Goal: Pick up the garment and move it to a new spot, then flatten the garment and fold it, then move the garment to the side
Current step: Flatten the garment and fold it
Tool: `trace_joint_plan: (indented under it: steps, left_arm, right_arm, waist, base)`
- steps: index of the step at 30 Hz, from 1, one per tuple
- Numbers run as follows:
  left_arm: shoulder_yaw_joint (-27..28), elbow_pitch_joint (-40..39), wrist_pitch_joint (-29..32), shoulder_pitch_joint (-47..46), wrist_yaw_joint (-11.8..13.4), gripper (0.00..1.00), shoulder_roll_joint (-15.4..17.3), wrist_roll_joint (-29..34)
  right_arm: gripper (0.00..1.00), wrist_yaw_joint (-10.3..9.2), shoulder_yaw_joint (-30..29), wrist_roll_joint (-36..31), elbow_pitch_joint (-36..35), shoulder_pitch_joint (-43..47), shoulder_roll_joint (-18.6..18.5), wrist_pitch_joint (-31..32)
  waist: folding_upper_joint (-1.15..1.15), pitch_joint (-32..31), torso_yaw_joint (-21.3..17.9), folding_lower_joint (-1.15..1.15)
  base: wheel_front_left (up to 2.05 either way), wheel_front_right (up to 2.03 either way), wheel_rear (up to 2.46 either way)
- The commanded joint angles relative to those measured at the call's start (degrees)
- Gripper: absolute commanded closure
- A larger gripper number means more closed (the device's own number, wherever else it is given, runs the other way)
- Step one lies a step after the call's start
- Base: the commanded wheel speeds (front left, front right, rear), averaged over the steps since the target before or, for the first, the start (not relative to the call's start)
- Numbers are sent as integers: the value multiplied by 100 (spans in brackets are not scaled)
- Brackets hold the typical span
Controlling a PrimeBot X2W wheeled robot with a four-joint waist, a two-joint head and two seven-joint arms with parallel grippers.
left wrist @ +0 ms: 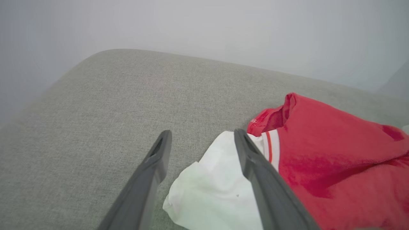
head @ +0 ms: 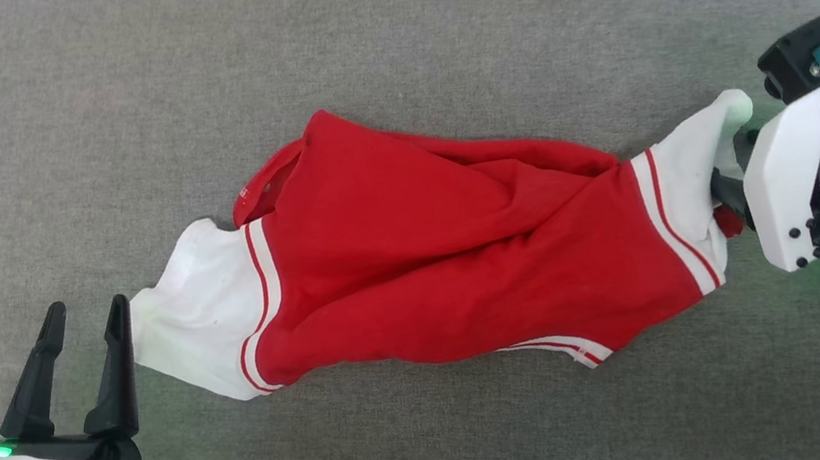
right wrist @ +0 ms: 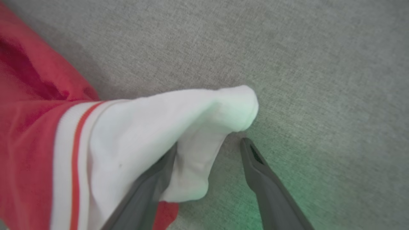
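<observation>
- Garment (head: 448, 257): likely light, limp, crease-prone; lies crumpled on grey surface (head: 377, 35).
- Grip judged best at white sleeves (head: 201, 323).
- Left end effector (head: 88, 305): wide, empty, beside sleeve.
- Right end effector (right wrist: 209, 147): wide, straddling other sleeve.

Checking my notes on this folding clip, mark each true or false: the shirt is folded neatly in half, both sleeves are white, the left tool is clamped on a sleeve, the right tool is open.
The garment is folded neatly in half: false; it lies stretched sideways, wrinkled, on the grey surface.
Both sleeves are white: true.
The left tool is clamped on a sleeve: false; its jaws stand open beside the sleeve's tip.
The right tool is open: true.
</observation>
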Motion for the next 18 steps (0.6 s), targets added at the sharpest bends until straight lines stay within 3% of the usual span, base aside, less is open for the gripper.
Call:
trace_joint_plan:
  steps: [1, 2, 4, 5, 6, 11, 18]
  left_arm:
    - [-8, -9, -28, -64, 13, 0, -4, -24]
    - [-12, -5, -28, -85, 13, 0, -7, -31]
    - [-17, 9, -28, -105, 13, 0, -15, -68]
    - [-23, 14, -28, -111, 13, 0, -18, -78]
    - [-25, 18, -28, -113, 13, 0, -20, -71]
    - [-31, 35, -29, -109, 13, 0, -35, -105]
    - [27, -14, -29, -9, 13, 0, 11, -62]
  right_arm:
    - [0, -5, 66, -62, 144, 3, 38, 89]
    - [3, -4, 85, -86, 192, -4, 56, 116]
    - [63, -4, 92, -133, 252, -10, 75, 128]
    - [78, -4, 92, -155, 267, -18, 79, 120]
    - [100, -5, 82, -160, 282, -29, 88, 104]
    - [100, -11, -54, -231, 227, -88, 87, -177]
    - [100, -8, -611, -536, -205, -245, -9, -1050]
  waist:
    - [0, 61, 38, 0]
    - [0, 83, 48, 0]
    - [0, 109, 62, 0]
    - [0, 120, 67, 0]
    - [0, 129, 68, 0]
    - [0, 125, 26, 0]
    - [0, -7, -212, 0]
  base:
    - [0, 0, 0]
    - [0, 0, 0]
    - [0, 0, 0]
    - [0, 0, 0]
    - [0, 0, 0]
    - [0, 0, 0]
    - [0, 0, 0]
